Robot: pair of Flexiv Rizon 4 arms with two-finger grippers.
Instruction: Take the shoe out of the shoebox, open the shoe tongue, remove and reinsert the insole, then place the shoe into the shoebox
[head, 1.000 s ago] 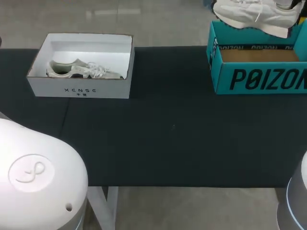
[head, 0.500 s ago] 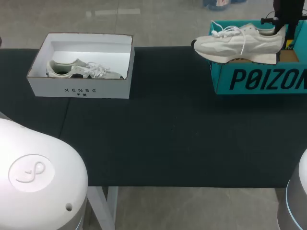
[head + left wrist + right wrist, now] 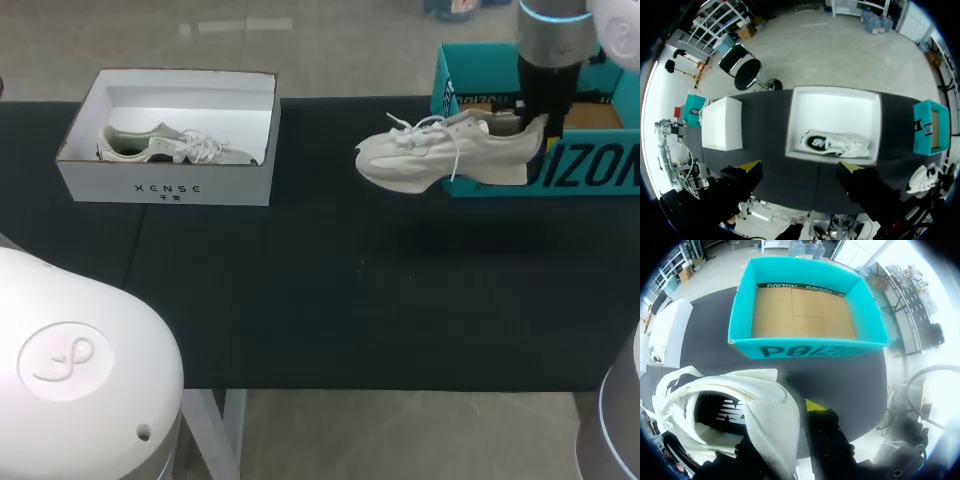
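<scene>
1. Shoe (image 3: 440,160), pale cream with loose white laces, hangs in the air over the dark table (image 3: 350,300) in the head view. It is just in front of the teal shoebox (image 3: 590,165), at that box's left end, sole down and toe pointing away from it. The right gripper (image 3: 535,118) is clamped on the heel from above, and the right arm (image 3: 550,40) comes down in front of the shoebox. The shoebox stands open at the table's far right. A white box (image 3: 165,185) stands well apart from the teal shoebox along the same far edge, with a second shoe (image 3: 165,145) lying inside it. The table's cover is a flat, dark, matte cloth. The white housing of the left arm (image 3: 70,370) is on the near side, well apart from the shoebox
2. In the left wrist view, the left gripper (image 3: 799,167) is high above the table with its fingers wide apart and nothing between them. The white box lies ahead of it. The teal shoebox is well off to one side of that box, with the held shoe near it
3. In the right wrist view, the heel wall sits in the pincer. One finger (image 3: 825,435) is pressed on its outside and the other is hidden by the shoe. A dark insole (image 3: 715,412) shows inside. The teal shoebox lies just ahead on the dark cloth, showing its brown cardboard floor
</scene>
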